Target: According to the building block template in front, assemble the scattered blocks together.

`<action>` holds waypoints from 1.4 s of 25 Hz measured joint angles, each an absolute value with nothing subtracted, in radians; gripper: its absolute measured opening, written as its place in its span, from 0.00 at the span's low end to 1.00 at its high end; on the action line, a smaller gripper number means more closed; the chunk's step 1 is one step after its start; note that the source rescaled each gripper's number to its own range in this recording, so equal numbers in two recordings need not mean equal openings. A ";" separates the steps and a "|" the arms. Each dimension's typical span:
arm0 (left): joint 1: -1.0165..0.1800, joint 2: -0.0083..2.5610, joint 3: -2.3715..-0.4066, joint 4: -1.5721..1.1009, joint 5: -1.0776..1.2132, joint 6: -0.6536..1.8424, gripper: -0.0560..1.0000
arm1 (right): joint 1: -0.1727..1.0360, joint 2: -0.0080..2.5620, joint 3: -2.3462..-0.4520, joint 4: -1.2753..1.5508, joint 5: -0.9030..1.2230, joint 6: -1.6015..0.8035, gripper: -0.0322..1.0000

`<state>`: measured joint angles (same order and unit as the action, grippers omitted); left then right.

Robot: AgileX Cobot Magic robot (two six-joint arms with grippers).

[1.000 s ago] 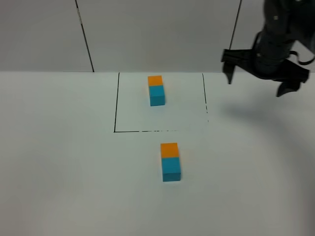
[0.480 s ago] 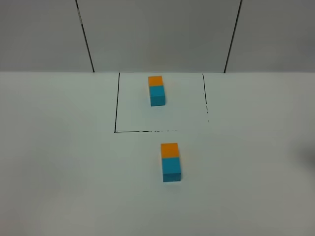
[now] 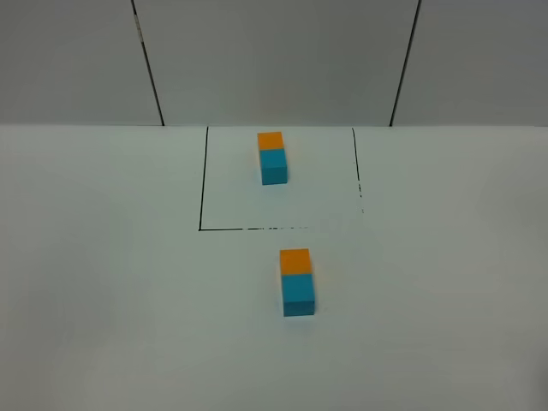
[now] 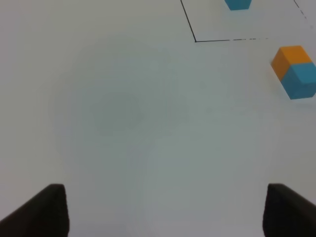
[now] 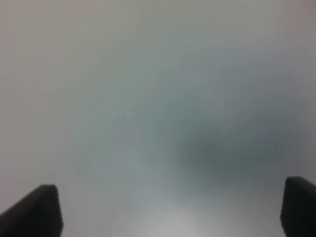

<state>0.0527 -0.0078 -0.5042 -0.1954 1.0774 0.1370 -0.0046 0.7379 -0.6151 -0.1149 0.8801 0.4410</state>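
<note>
The building block template [image 3: 272,157] is an orange cube joined to a cyan cube inside a thin black outline [image 3: 202,180] at the back of the table. In front of it, the scattered blocks sit joined in the same order: the orange block [image 3: 294,261] behind, touching the cyan block [image 3: 298,294]. The left wrist view shows that pair, the orange block [image 4: 289,58] against the cyan block [image 4: 302,79], far from my left gripper [image 4: 165,212], which is open and empty. My right gripper [image 5: 170,212] is open over blurred bare surface. Neither arm appears in the high view.
The white tabletop [image 3: 103,282] stretches wide on both sides of the blocks. A grey panelled wall [image 3: 274,60] with dark seams stands behind the table's far edge.
One second ago the right arm hung at the upper right of the high view; it has since left that view. The blocks and template have not moved.
</note>
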 joint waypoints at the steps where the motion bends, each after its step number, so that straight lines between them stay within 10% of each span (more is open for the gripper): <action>1: 0.053 -0.008 -0.504 -0.195 1.077 0.135 0.70 | -0.005 0.698 -0.602 -0.099 0.896 0.435 0.77; 35: 0.053 -0.008 -0.504 -0.195 1.077 0.136 0.70 | 0.052 0.034 -0.492 0.075 1.048 0.071 0.77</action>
<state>0.0527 -0.0078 -0.5042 -0.1954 1.0774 0.1364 0.0525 0.0341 -0.4924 0.0754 1.0479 0.0709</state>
